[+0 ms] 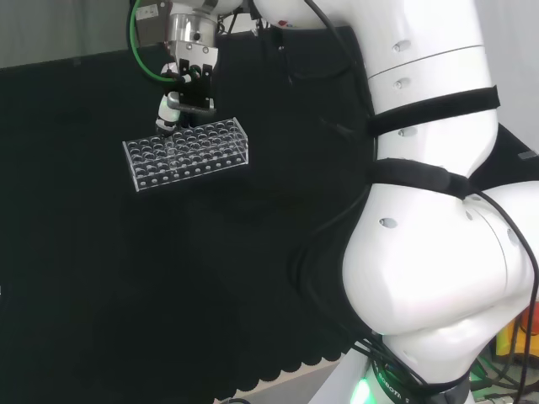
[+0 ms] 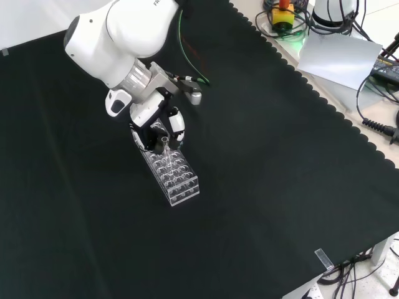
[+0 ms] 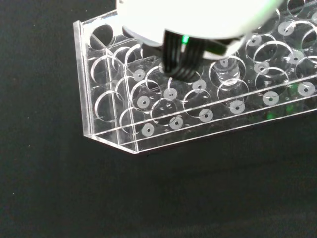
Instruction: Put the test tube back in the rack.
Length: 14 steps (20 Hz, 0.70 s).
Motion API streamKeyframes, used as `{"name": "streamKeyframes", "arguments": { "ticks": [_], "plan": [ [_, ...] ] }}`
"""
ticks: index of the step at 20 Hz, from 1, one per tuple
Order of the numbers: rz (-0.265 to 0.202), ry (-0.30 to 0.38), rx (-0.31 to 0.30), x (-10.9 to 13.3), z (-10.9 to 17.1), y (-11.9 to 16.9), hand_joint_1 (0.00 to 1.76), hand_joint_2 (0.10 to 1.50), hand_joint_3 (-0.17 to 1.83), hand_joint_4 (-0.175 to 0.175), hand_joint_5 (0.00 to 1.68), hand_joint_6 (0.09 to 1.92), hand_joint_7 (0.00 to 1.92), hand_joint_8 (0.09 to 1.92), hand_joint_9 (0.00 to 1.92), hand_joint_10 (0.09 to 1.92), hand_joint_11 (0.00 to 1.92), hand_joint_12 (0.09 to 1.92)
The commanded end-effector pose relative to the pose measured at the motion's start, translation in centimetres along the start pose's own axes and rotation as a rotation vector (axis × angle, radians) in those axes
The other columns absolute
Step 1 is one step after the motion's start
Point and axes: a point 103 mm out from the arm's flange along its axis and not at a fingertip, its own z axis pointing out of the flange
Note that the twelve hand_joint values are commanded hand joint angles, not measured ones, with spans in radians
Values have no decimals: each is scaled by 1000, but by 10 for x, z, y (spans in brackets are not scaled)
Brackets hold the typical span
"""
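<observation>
Front view: test tube [image 2: 164, 144], clear, stands about upright near the middle of the rack's length, w/ its open top showing just under the hand [image 2: 163, 121]. Lower part seems to sit at one of the middle holes, but how deep can't be told, glass on glass. Hand's fingers are curled down round the tube's upper part, one white-tipped finger [image 2: 179, 128] on its right side, black parts to its left; exact contact is hard to make out.

Rack is clear plastic, long, w/ rows of round holes, lying on the black cloth [image 2: 268, 187] and running from upper left to lower right in this view.

Head view: rack [image 1: 189, 154] sits left of the arm's big white links [image 1: 429, 210]; hand [image 1: 187, 80] hangs over its far edge, fingers [image 1: 168, 116] pointing down to the left part of the back row. Tube itself can't be picked out here.

Wrist view: one end of the rack [image 3: 148, 109] close up, rings of holes w/ small white dots in the base plate. A blurred white part of the hand [image 3: 198, 17] and a black ribbed piece lie over the holes.
</observation>
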Motion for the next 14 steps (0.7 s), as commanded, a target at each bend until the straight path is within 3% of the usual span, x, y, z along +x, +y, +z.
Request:
{"name": "streamKeyframes", "arguments": {
  "ticks": [1, 2, 4, 6, 10, 14],
  "plan": [
    [-16, 48, 26, -7, -15, -5, 1296, 818, 424, -175, 1136, 784, 1194, 784, 1362, 734, 1025, 1225],
    [-17, 53, 26, -8, -19, -7, 1291, 862, 352, -175, 1117, 797, 1175, 795, 1331, 743, 972, 1272],
    [-24, 71, 22, -9, -27, -11, 1368, 708, 569, -175, 986, 780, 1248, 729, 1270, 743, 894, 1312],
    [-31, 79, 15, -11, -34, -15, 1399, 646, 669, -172, 886, 788, 1262, 727, 1216, 732, 834, 1337],
    [-49, 83, 7, -11, -48, -26, 1284, 521, 870, -133, 774, 825, 1119, 780, 1122, 722, 741, 1361],
    [-66, 88, -5, -8, -58, -35, 1271, 500, 903, -120, 740, 830, 1063, 797, 1085, 719, 711, 1365]
  ]
}}
